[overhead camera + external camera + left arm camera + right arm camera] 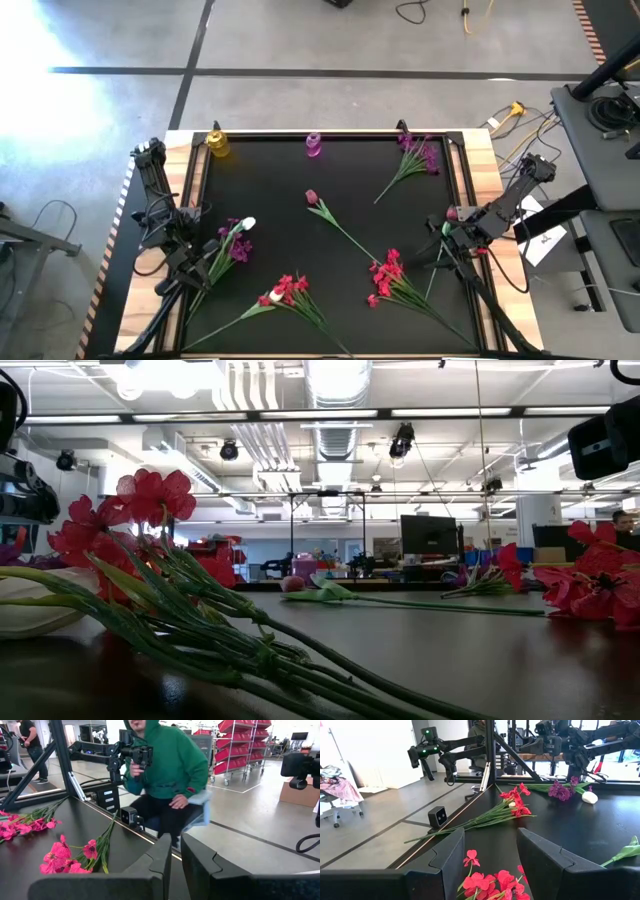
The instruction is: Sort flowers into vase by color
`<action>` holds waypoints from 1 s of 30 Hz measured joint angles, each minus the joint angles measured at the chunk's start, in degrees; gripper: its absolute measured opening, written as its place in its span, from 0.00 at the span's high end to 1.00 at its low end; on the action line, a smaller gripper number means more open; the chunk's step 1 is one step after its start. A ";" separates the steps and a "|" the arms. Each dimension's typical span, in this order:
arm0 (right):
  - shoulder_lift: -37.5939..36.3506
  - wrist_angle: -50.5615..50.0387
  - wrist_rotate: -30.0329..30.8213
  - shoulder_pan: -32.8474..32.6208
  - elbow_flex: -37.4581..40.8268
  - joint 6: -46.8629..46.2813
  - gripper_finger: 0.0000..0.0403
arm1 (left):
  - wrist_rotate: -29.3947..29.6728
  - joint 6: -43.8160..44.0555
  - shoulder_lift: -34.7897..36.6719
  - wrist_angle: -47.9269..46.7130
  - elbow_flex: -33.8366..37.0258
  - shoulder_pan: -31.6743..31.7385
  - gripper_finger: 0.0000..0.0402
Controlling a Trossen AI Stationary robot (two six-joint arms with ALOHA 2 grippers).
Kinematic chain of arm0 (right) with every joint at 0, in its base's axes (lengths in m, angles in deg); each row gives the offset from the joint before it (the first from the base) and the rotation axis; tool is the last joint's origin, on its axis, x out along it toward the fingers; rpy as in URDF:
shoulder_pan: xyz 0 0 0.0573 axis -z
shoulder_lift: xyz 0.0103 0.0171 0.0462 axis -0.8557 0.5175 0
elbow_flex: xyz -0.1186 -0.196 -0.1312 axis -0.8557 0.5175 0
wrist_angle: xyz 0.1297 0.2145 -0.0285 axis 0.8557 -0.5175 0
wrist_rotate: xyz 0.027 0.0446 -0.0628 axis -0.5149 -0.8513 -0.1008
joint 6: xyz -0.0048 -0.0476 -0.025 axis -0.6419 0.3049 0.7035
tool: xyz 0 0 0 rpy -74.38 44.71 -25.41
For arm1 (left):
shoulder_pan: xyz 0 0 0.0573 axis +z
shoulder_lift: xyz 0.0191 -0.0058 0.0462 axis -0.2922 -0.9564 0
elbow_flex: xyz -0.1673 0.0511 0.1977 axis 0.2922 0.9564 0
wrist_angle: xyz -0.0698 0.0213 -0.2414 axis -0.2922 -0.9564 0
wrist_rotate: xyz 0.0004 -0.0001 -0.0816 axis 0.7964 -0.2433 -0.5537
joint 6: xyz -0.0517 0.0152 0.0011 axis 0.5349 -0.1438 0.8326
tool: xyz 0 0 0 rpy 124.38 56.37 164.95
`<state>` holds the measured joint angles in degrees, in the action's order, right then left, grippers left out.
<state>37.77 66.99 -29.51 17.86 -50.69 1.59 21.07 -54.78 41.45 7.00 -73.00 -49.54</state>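
Note:
Flowers lie flat on the black mat. A purple spray with the white bloom (pixel 237 240) is at the left, two red sprays (pixel 288 291) (pixel 386 277) lie near the front, the single pink bud (pixel 312 197) is at the centre, and a purple spray (pixel 419 155) is at the far right. A yellow vase (pixel 216 143) and a pink vase (pixel 314 144) stand at the far edge. My left gripper (pixel 176 862) hovers by the left edge beside the purple-white spray, its fingers almost together and empty. My right gripper (pixel 490 857) is open over the right edge, above red blooms (pixel 490 884).
A person in a green hoodie (pixel 170 765) sits just beyond the table's near edge. A small black camera box (pixel 437 815) stands on that edge. A green stem with a pink tip (pixel 447 226) lies right beside my right gripper. Bare mat shows between the vases and the centre bud.

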 joint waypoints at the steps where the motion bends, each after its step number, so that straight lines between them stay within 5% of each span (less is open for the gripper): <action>1: 0.00 0.46 0.04 0.00 0.02 0.27 0.57 | 0.00 -0.02 0.00 0.00 0.00 0.01 0.93; 9: 0.09 13.83 -0.03 0.00 0.02 4.39 0.57 | 0.01 0.00 0.00 0.00 0.00 0.00 0.93; 17: 0.57 24.18 -4.86 -0.02 0.02 -7.25 0.57 | 0.01 -0.02 -0.01 -0.01 0.00 0.00 0.93; 22: 6.11 24.40 4.61 -0.04 0.02 -11.59 0.57 | 0.01 -0.02 -0.01 0.00 0.00 -0.01 0.93; 30: 24.78 26.26 19.08 0.00 0.01 -21.95 0.57 | 0.01 0.00 -0.01 0.00 0.00 0.01 0.93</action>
<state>62.54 93.25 -10.43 17.86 -50.69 -20.36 21.08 -54.78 41.44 7.00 -73.00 -49.53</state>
